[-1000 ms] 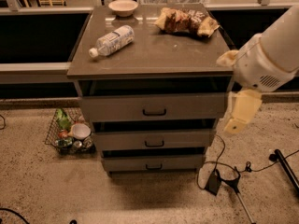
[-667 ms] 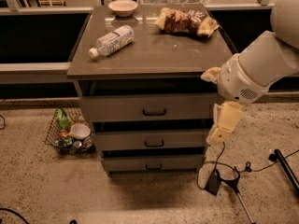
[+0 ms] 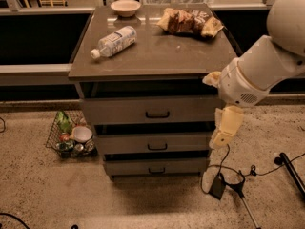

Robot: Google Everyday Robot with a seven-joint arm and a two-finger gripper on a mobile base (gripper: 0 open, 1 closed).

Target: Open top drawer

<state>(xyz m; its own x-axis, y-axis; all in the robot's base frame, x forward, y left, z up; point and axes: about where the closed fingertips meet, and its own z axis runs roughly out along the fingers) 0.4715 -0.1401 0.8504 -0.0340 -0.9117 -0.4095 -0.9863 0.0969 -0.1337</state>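
Yellow and pale, the gripper [image 3: 224, 130] hangs pointing down at the right front corner of the cabinet. It is open. It is just beside the right end of the top drawer [image 3: 119, 111], away from the little black handle [image 3: 157, 114]. On top lie a bottle [image 3: 114, 41], a bowl [image 3: 126, 6] and snack bags [image 3: 190, 22]. A wire basket [image 3: 56, 132] sits on the floor to the left.
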